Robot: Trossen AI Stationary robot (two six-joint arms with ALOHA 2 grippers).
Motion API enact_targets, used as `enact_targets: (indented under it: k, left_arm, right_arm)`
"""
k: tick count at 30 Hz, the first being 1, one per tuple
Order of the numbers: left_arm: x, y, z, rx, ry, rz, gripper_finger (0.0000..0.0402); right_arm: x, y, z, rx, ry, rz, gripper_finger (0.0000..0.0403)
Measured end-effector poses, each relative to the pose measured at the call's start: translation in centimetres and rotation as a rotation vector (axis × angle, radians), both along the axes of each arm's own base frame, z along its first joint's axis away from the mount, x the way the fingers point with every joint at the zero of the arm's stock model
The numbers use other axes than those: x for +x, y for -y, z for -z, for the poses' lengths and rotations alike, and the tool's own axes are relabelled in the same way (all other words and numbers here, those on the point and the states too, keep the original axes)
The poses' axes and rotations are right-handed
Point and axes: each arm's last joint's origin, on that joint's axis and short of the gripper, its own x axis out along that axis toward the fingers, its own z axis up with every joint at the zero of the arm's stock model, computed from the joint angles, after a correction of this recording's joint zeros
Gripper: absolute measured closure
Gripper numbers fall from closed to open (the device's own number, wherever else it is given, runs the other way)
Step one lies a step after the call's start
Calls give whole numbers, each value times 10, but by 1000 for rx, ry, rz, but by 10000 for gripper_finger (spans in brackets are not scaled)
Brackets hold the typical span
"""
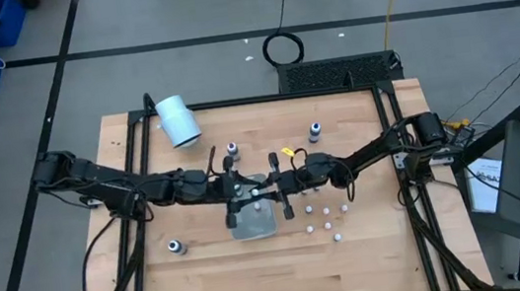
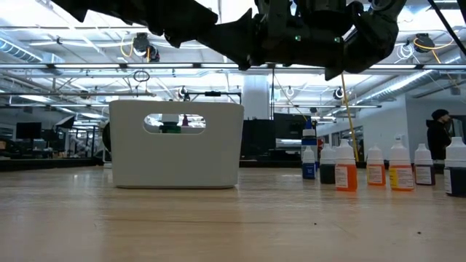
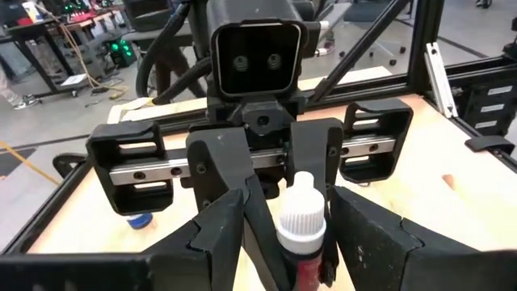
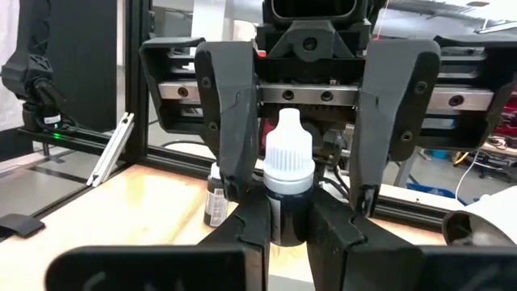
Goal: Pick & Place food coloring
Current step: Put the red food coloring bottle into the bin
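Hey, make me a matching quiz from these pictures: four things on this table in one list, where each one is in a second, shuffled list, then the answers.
Things:
1. white cylinder
2. tray
3. white-capped bottle
4. lone bottle

Places:
A. clamped in the right gripper, with the open left gripper facing it
B. mid-table, beneath the two grippers
C. near the table's top left corner in the high view
D. standing by itself on the left part of the table, apart from the other bottles

Pairs: 1-C, 2-B, 3-A, 4-D
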Motion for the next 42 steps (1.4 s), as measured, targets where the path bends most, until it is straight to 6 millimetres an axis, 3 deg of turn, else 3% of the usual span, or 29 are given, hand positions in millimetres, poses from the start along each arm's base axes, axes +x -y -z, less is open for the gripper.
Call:
enact_targets:
  k: [12,33,36,42]
  left_arm:
    - [-11,-1,-10,0,-1,13,215]
    - [-10,0,-12,-12,19,47,219]
    - [-11,0,-12,-13,15,49,244]
    - [-11,1,-12,-12,14,96,338]
  right_arm:
    - [0,0,-1,-3,4,-5,363]
    - [0,0,0,-3,1,-5,363]
    - [0,0,-1,-3,5,-5,363]
    - [0,-1,-1,-3,8,-8,364]
